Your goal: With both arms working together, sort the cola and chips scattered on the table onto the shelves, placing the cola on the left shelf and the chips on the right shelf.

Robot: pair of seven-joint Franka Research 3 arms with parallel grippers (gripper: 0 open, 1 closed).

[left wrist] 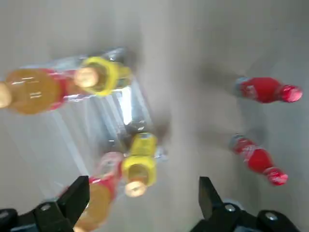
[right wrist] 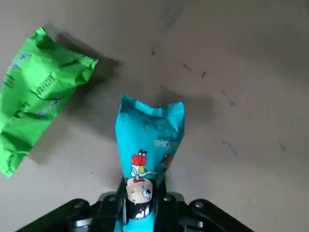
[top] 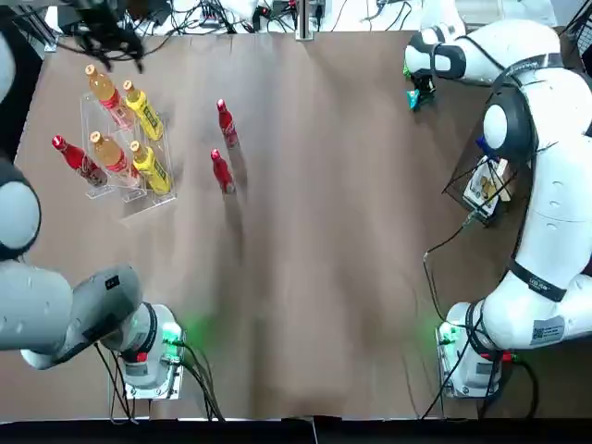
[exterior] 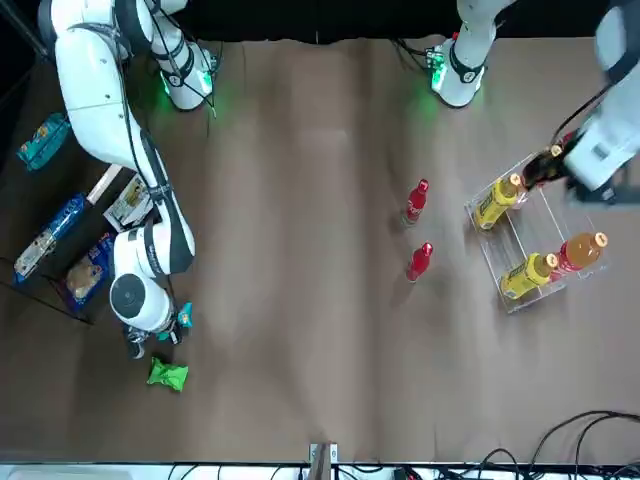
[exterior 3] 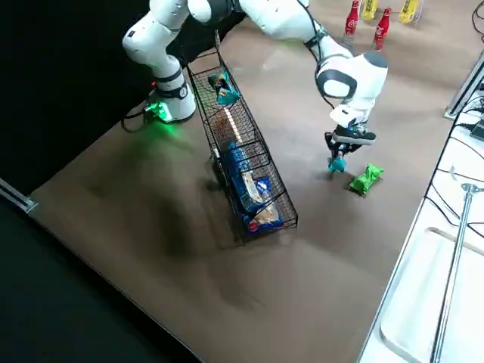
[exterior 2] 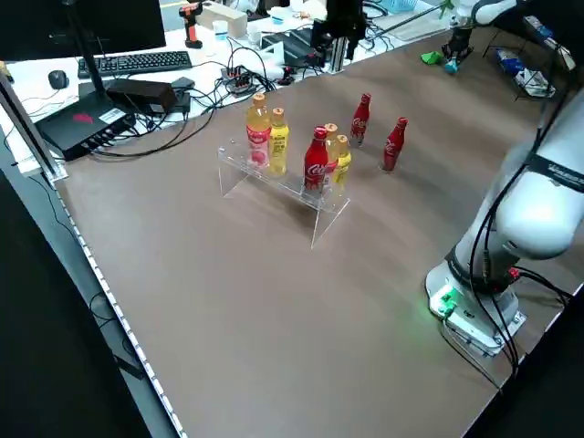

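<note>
Right gripper (right wrist: 141, 205) is pinching the teal chip bag (right wrist: 148, 145) by one end, jaws closed on it, bag's long axis running straight out from the fingers. It's hanging just off the desk (top: 324, 259) at the far right corner. The green chip bag (right wrist: 38, 96) is lying on the desk just beside it, not touching.

Key relation: the wire-mesh basket rack (exterior 3: 249, 170) is sitting nearer the robot than the held bag, along the right edge. Probably a pull-back toward the base, then a drop-in from above. A third teal bag (exterior 3: 224, 89) is already lying in the rack.

Left gripper (left wrist: 140, 205) is hovering over the acrylic bottle rack (top: 129, 148), jaws open, holding nothing. Two cola bottles (top: 226, 122) (top: 222, 171) are standing on the desk just right of that rack, long axes upright; the left arm is much nearer them. A third cola (top: 79, 159) is already sitting in the rack.
</note>
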